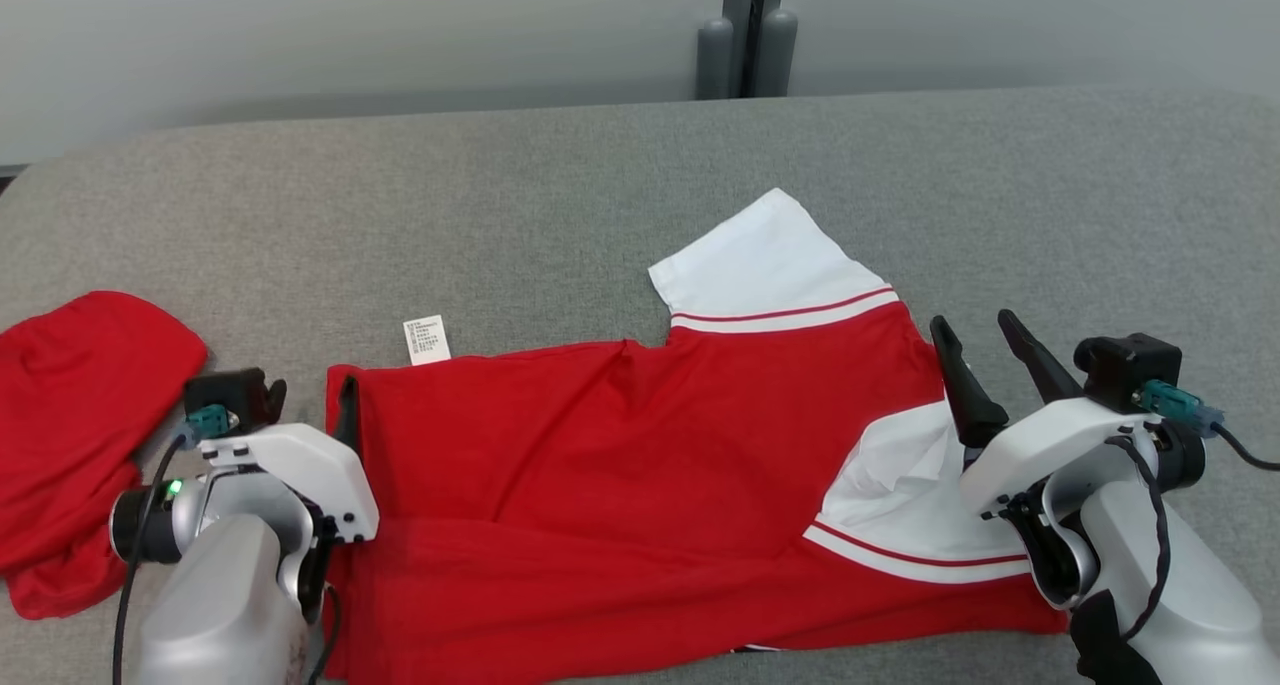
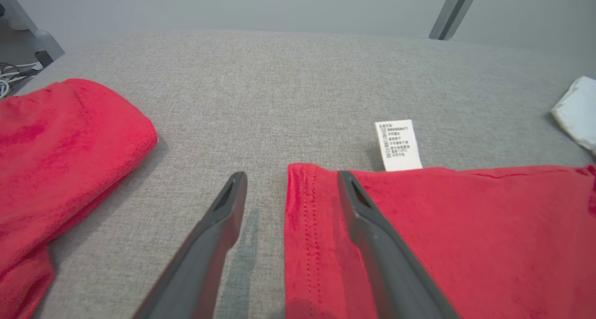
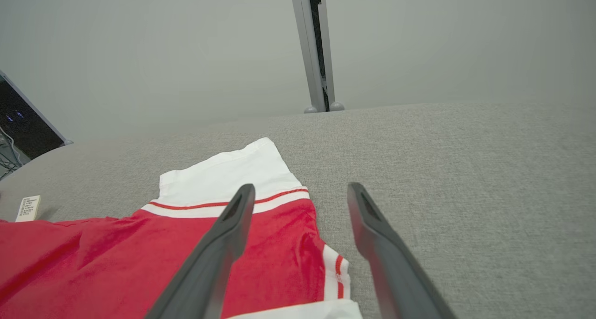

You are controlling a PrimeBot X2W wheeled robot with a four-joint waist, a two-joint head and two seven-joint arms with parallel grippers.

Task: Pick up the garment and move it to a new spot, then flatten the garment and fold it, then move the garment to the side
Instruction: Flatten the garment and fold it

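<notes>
The red shirt (image 1: 620, 465) lies spread along the near edge of the desk (image 1: 500, 215). It looks soft, light and limp, likely to sag, so it is best pinched at hem corners or shoulders. The left tool (image 2: 291, 184) and right tool (image 1: 975, 325) stand open and empty at its ends.

Each forearm (image 1: 215, 605) is clad in smooth silver-grey, and a white angular shell (image 1: 300, 470) is fitted at each wrist. A black camera block (image 1: 1125, 360) is mounted on top of it, and a teal plug (image 1: 1170, 400) with a black cable (image 1: 1245, 453) is fed in beside it. A small green light (image 1: 173, 487) is seen on the left arm. The fingers (image 2: 382, 244) of the left gripper (image 2: 291, 179) and right gripper (image 3: 301, 187) are long, dark grey and tapered.
</notes>
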